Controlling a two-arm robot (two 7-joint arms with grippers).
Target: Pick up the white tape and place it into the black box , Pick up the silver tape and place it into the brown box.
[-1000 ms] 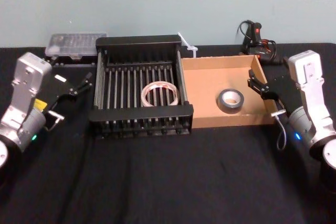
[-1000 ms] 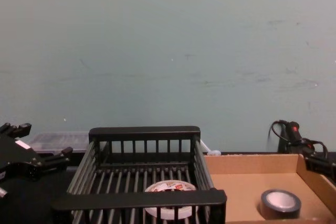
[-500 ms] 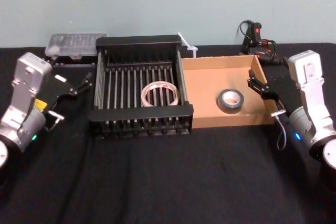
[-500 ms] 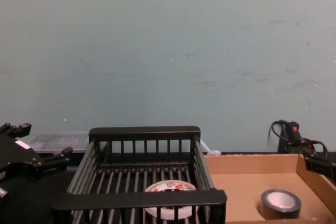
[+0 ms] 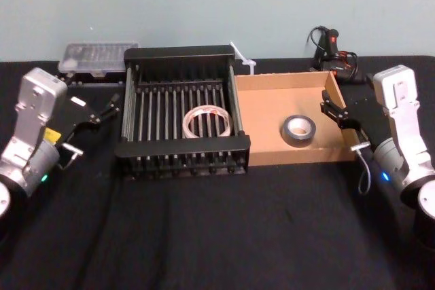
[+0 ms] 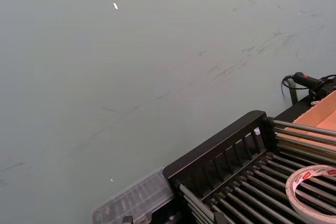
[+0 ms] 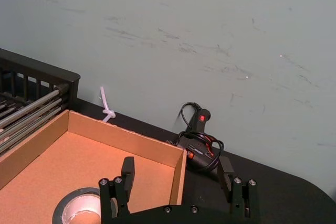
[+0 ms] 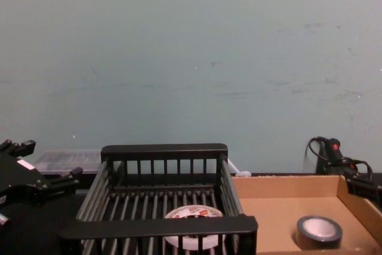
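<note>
The white tape lies flat on the slatted bottom of the black box, toward its front right. In the brown box beside it, the silver tape rests flat on the cardboard floor. My left gripper hovers open and empty just left of the black box. My right gripper is at the brown box's right wall. In the right wrist view it stands open with nothing between its fingers, and the silver tape lies to the left of it.
A clear plastic case sits beside the black box at the back left. A black corded tool lies at the back right, and a white zip tie between the boxes' far corners. Black cloth covers the table's front.
</note>
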